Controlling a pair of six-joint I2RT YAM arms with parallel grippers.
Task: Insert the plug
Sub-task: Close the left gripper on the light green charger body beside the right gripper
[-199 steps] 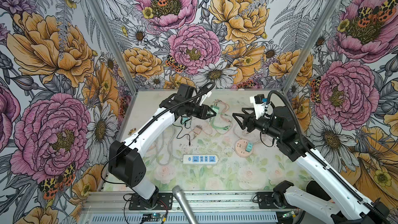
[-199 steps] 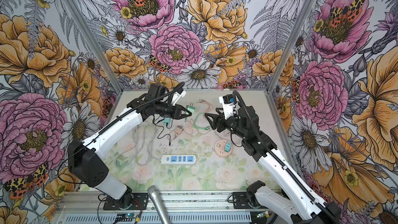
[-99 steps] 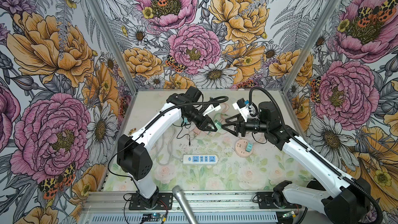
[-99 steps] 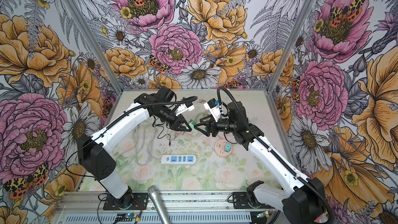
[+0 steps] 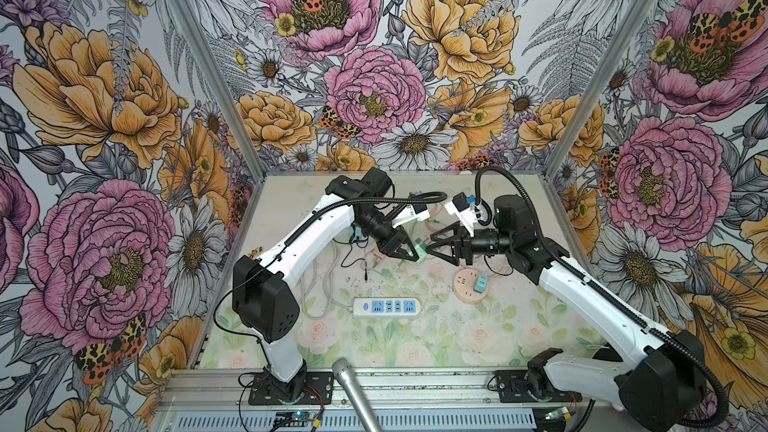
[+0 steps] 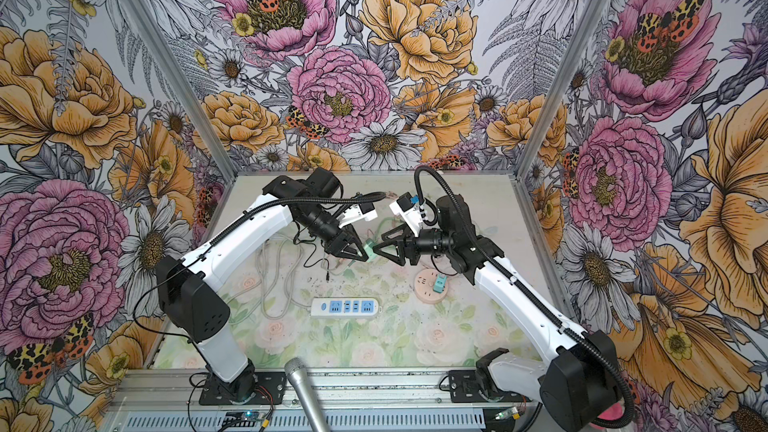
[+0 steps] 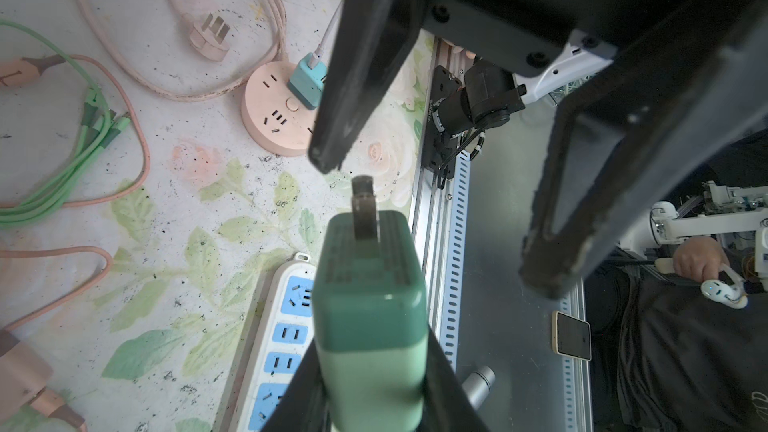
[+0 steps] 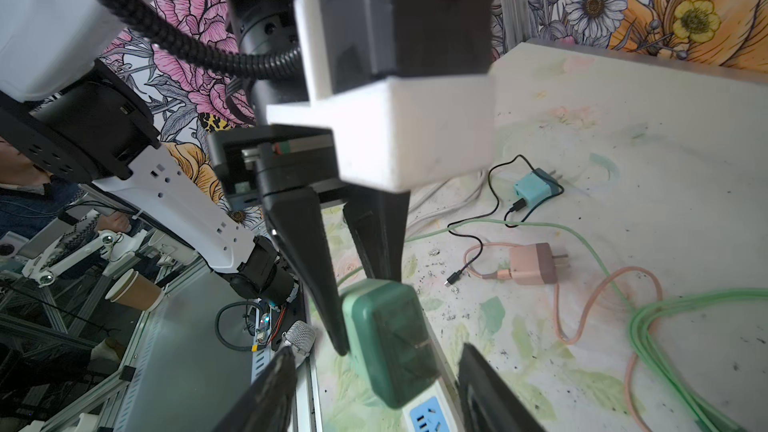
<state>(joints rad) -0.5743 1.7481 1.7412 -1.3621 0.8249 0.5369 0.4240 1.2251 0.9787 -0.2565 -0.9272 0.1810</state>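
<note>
Only blurred print marks the green plug.

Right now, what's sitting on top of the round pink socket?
A teal adapter stands plugged into the round pink socket near its rim, a white cable leaving it. Its button and other outlets show bare. Slots beneath the adapter are covered.

Floral table holds power strip, round socket, loose cables.

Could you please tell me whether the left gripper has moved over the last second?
Yes. The left gripper, shut on the green plug, has moved down the top view, closer to the white power strip, which stayed put.
</note>
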